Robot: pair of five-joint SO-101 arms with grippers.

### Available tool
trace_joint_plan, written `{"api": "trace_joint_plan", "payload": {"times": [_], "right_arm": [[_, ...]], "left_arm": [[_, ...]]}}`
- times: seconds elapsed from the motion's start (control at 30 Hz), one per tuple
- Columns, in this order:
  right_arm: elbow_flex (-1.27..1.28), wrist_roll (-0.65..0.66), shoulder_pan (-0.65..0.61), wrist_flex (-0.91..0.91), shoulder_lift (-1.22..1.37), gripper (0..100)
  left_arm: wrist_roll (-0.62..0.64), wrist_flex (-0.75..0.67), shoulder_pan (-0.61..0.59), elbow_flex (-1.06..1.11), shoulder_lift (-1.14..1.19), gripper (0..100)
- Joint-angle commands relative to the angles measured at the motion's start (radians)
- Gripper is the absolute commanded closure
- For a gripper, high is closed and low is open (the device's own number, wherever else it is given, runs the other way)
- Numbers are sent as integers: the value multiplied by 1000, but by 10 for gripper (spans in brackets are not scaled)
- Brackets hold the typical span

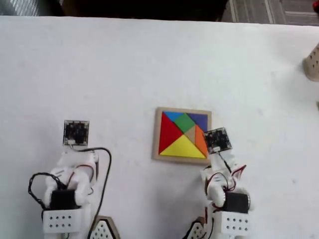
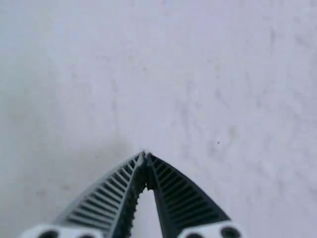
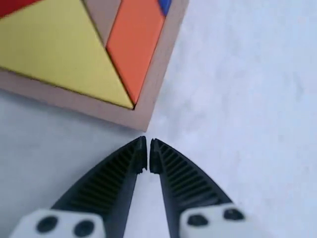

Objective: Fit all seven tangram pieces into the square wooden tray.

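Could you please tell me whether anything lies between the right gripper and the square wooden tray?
Nothing visible does. The right gripper, its jaws shut, hangs just off a corner of the square wooden tray, with a short stretch of bare white table between them.

I see the square wooden tray (image 1: 156,135) lying flat, slightly skewed, on the white surface (image 1: 149,64). Packed flush inside are a red triangle (image 1: 168,135), a yellow triangle (image 1: 184,148), an orange piece (image 1: 200,138), a green piece (image 1: 185,123), a light blue piece (image 1: 174,116) and a darker blue piece (image 1: 200,120). A tan patch (image 1: 191,133) sits mid-tray; I can't tell whether it is a piece or bare wood.
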Motion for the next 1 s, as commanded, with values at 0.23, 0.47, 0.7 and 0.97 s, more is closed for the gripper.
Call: {"api": "trace_joint_plan", "payload": {"times": [0.23,0.47,0.7,0.97], "right_arm": [[11,6,222,51,-44,981],[11,6,220,51,-44,981],[11,6,220,51,-44,981],[12,6,220,51,-44,981]], "left_arm": [[-5,262,-8,-11,-120,976],[-5,262,-8,-11,-120,976],[-5,262,-8,-11,-120,976],[-5,262,-8,-11,-120,976]]}}
